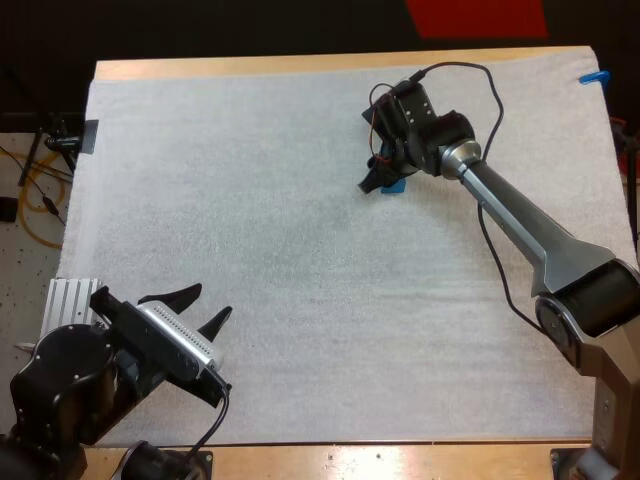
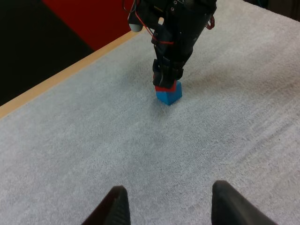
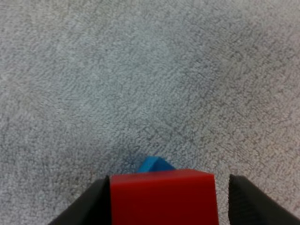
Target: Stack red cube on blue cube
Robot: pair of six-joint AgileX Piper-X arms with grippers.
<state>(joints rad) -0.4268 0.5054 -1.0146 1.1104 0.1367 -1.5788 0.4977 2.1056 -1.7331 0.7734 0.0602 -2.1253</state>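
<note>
Your left gripper (image 1: 205, 308) is sitting at the lower left of the high view, near the front edge of the white textured mat (image 1: 250, 200). Its black fingers are standing apart with nothing between them. Bare mat is stretching across the whole middle, leaving you wide room. Right of centre, toward the far wooden table edge (image 1: 250, 66), your right gripper (image 1: 383, 178) is hanging over the small red cube (image 3: 161, 197), which is resting on the small blue cube (image 2: 169, 96). Its fingers are flanking that red block loosely: one is just beside it, and a sliver of mat is showing past the other.
</note>
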